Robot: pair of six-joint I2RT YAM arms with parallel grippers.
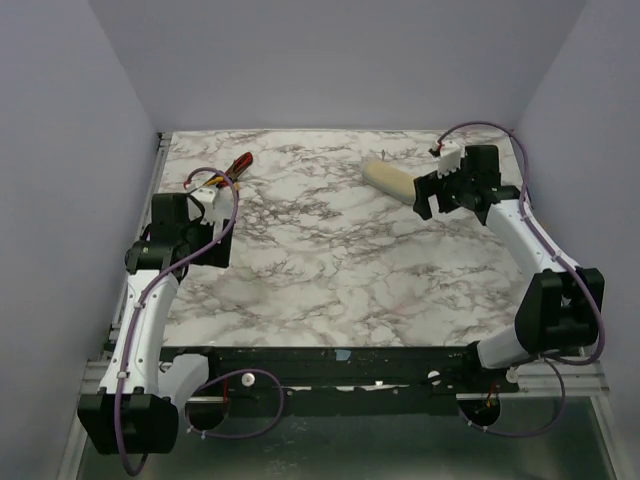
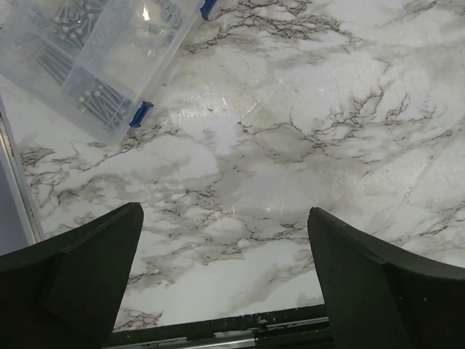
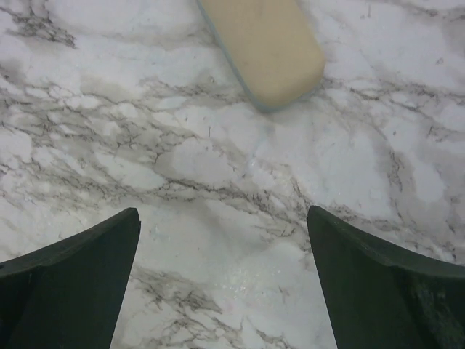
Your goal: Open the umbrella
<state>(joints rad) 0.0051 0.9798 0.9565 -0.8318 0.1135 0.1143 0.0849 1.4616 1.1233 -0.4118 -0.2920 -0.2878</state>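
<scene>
By the marble-patterned desk's (image 1: 330,270) left edge, the left end effector (image 2: 224,218) stands wide open and empty. The right end effector (image 3: 221,218), near the far right corner, is equally wide and empty. It should advance squarely over the cream tube-shaped fabric sleeve (image 3: 265,47) just beyond. The umbrella itself is not visible, perhaps inside.

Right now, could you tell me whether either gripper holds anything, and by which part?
Nothing is held: the left gripper and right gripper are both open, and the cream tube-shaped fabric sleeve lies untouched.
</scene>
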